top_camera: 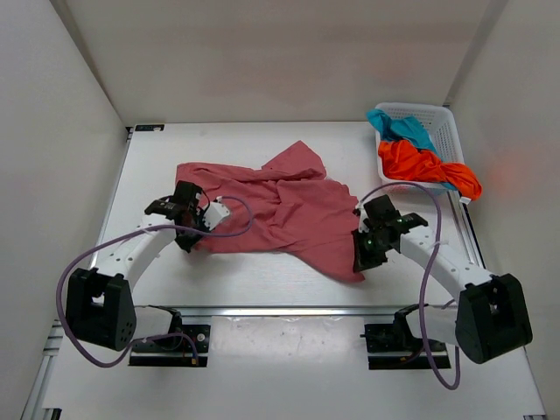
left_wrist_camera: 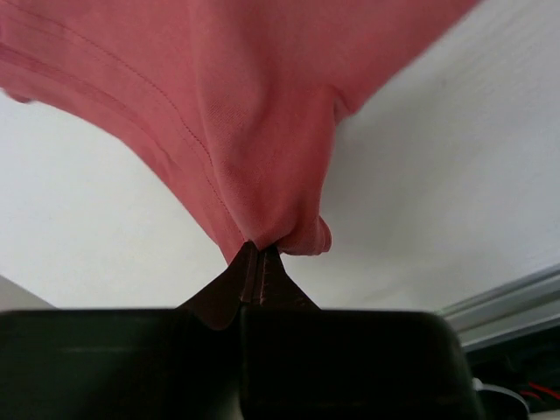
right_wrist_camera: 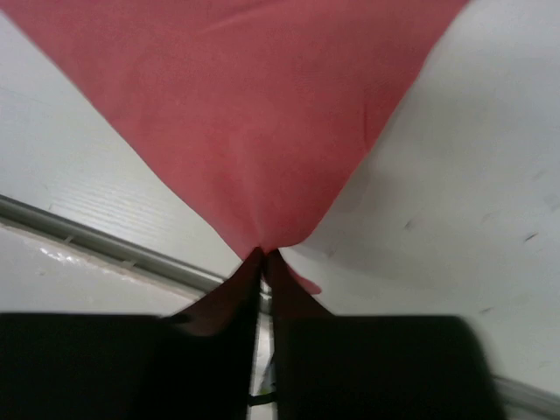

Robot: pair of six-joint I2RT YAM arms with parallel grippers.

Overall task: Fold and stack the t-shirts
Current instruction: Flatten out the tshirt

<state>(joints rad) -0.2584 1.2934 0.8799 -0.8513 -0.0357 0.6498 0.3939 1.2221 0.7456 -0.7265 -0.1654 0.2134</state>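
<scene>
The pink shirt (top_camera: 289, 210) lies in the middle of the table (top_camera: 262, 284). The left gripper (left_wrist_camera: 255, 251) and the right gripper (right_wrist_camera: 264, 255) each pinch it tight.

Top view. A spread t-shirt (top_camera: 280, 210) lies on the middle of the table (top_camera: 262, 284). The left gripper (top_camera: 192, 238) sits at the shirt's near-left corner and the right gripper (top_camera: 363, 255) at its near-right corner. Each pinches the cloth's edge between its fingers. A basket (top_camera: 444, 122) stands at the table's far right corner, apart from that shirt. In the basket, the rear t-shirt (top_camera: 398, 125) lies behind and the front t-shirt (top_camera: 418, 164) lies before it, reaching the near rim.
</scene>
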